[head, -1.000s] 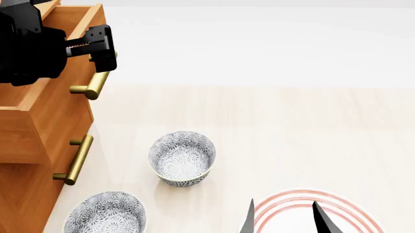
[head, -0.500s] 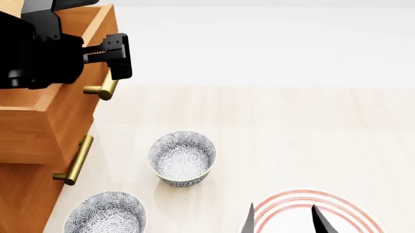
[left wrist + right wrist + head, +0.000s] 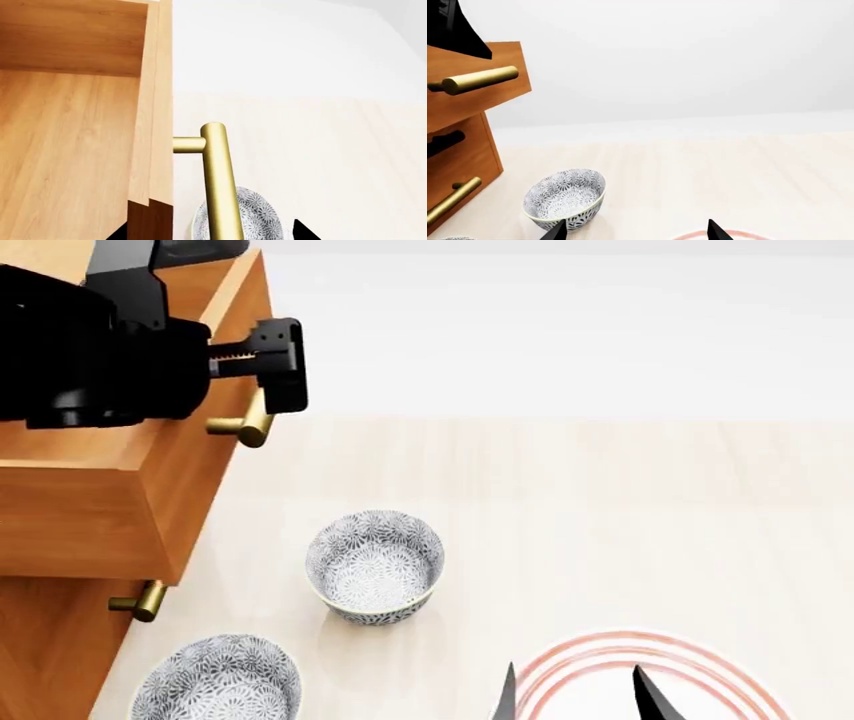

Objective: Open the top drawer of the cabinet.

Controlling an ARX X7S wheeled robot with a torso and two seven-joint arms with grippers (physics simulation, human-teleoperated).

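Observation:
The cabinet (image 3: 47, 650) stands at the left of the head view. Its top drawer (image 3: 187, 490) is pulled well out and overhangs the lower drawers. It also shows in the right wrist view (image 3: 490, 97). My left gripper (image 3: 220, 355) is open and straddles the drawer front and its brass handle (image 3: 247, 427). In the left wrist view the handle (image 3: 220, 185) runs between the spread fingertips of the left gripper (image 3: 208, 232), and one fingertip is inside the drawer box (image 3: 67, 150). My right gripper (image 3: 578, 695) is open and empty, low over the table.
A patterned bowl (image 3: 375, 565) stands just right of the cabinet, and a second bowl (image 3: 220, 680) is nearer the front. A white plate with red rings (image 3: 587, 650) lies under my right gripper. The second drawer's handle (image 3: 140, 602) pokes out under the open drawer.
The top drawer has slid further out to the right with my left gripper, and it now covers most of the second drawer's handle. My right gripper has barely moved.

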